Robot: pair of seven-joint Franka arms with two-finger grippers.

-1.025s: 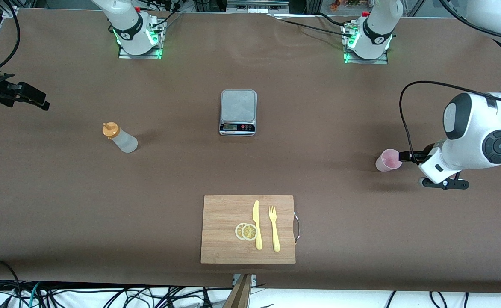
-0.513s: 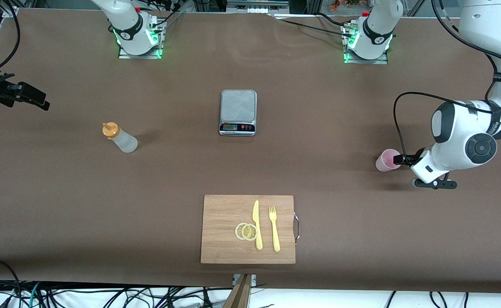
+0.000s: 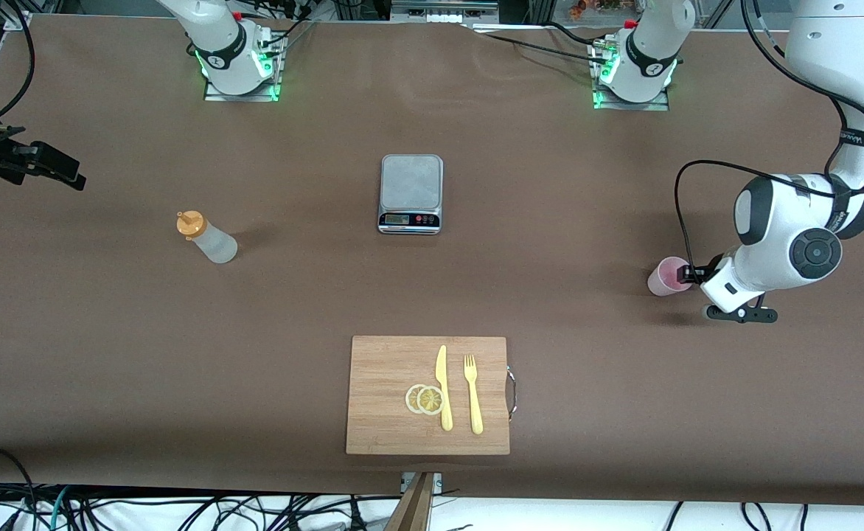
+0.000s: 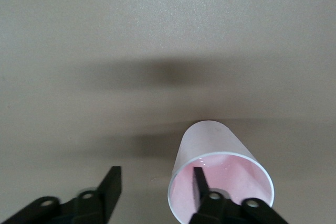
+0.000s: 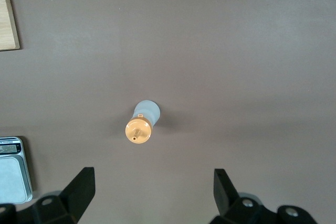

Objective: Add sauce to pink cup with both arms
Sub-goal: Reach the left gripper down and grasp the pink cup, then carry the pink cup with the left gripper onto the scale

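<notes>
the small pale pink plastic cup [image 3: 668, 276] stands upright on the brown table [image 3: 550, 221] at the left arm's end. the left hand [image 4: 155, 190] is low at its rim, fingers spread, one inside the cup, one outside, not clamped. the right hand [image 5: 152, 190] waits wide open above the translucent squeeze bottle with orange cap [image 3: 207, 237].

Pink cup [image 4: 210, 153] upright on table [image 4: 157, 35]; left end effector [image 4: 155, 187] fingers spread, one inside rim.

No lettering, label or number is legible on anything here.
</notes>
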